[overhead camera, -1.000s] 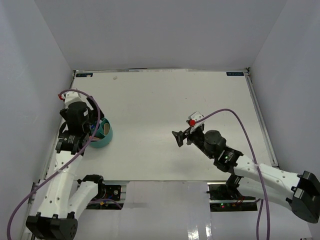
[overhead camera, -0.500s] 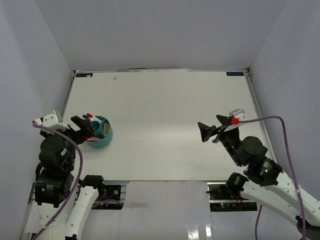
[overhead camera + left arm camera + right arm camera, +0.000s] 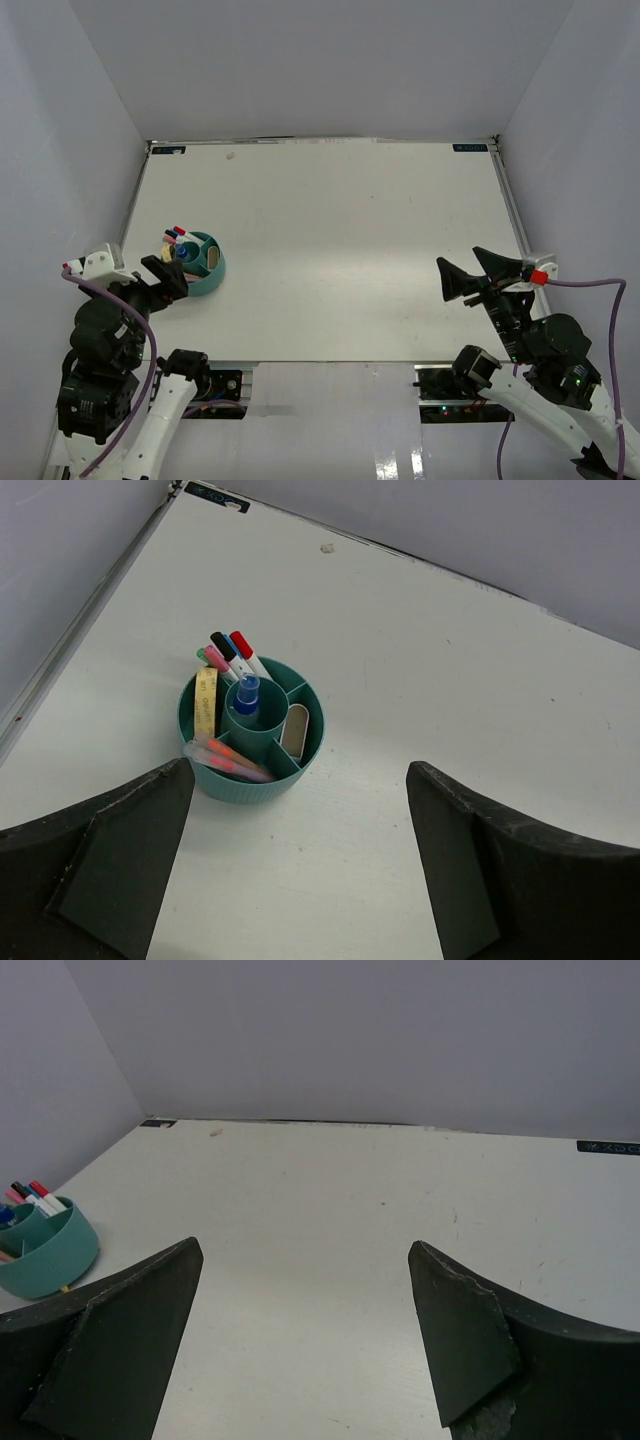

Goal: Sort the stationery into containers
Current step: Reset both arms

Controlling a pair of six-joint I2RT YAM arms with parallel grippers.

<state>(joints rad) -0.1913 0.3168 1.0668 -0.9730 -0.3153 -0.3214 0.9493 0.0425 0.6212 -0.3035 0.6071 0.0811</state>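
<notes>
Sorting is judged complete: the pens and blue-capped bottle are seen inside the teal cup, left of centre. The left gripper and right gripper are held apart, empty; only parking is called for

The cup stands on the desk. In the cup's middle well sits a bottle. Markers fill its far-left compartment, a flat strip its left, pens its near and an oval piece its right. The left end effector is just near-left of the cup, and the right end effector is well apart on its right.
</notes>
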